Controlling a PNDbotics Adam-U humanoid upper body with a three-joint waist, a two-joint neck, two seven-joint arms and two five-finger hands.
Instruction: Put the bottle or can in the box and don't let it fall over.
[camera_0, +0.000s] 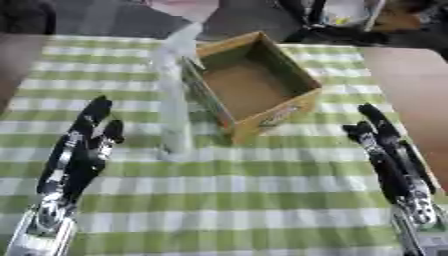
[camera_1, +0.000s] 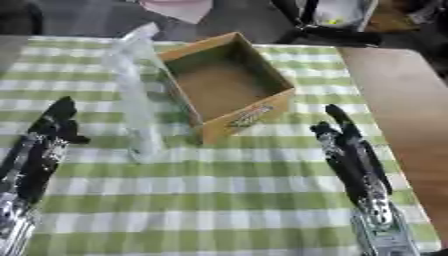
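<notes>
Seen from the left eye, a tall clear bottle (camera_0: 174, 95) stands upright on a desk (camera_0: 245, 200) covered in a green and white checked cloth. Just to its right, touching or nearly touching, sits an open brown cardboard box (camera_0: 293, 107), turned at an angle, with nothing visible inside. The bottle is outside the box. The left hand (camera_0: 83, 145) hovers low on the left, black fingers straight and released, pointing away from the robot, near the bottle but apart from it. The right hand (camera_0: 389, 150) hovers low on the right in the same relaxed way, holding nothing, well apart from the box

From the right eye, the same layout appears shifted leftward: the bottle stands beside the box's left wall, the left hand shows at the left edge, and the right hand hovers level with fingers extended, near the cloth's right edge, where bare brown desk shows beyond it
</notes>
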